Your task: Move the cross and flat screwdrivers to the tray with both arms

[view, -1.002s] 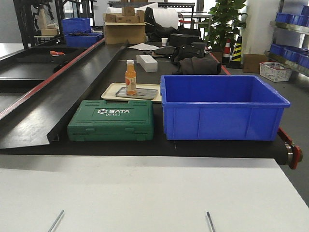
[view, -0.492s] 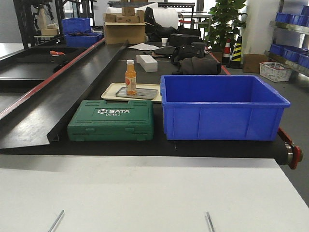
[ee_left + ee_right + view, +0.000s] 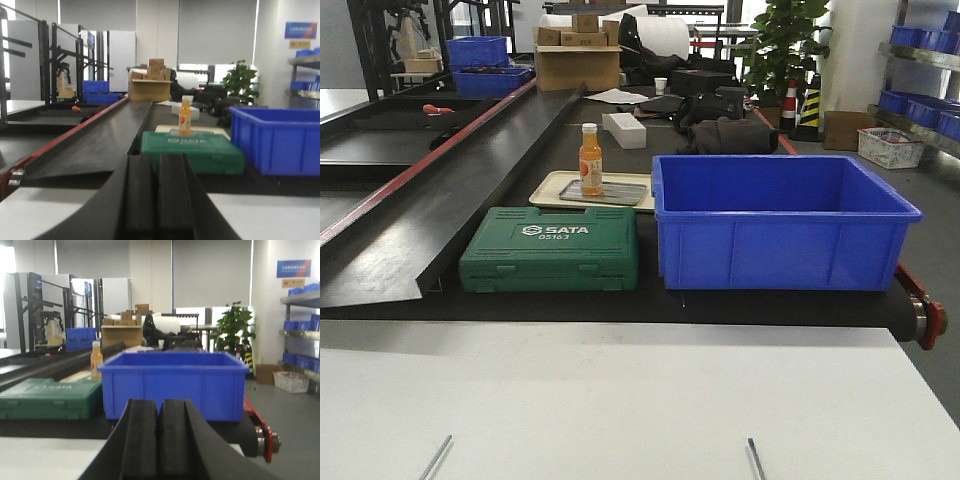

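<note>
left gripper [image 3: 156, 167]: pinched closed, empty
right gripper [image 3: 159, 410]: closed, empty
left screwdriver [image 3: 437, 456], right screwdriver [image 3: 755, 458]: near edge of table [image 3: 640, 390]
tray [image 3: 623, 192]: behind green case [image 3: 550, 250]

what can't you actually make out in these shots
Left screwdriver and right screwdriver: the front view's bottom edge cuts off all but the thin shafts. Handles unseen, tips too small to tell cross from flat.
Blue crate floor: hidden by its own near wall, front and right wrist views.
Beige tray: right end hidden behind the crate, front view.
Green case lettering: blurred in left wrist view.
</note>
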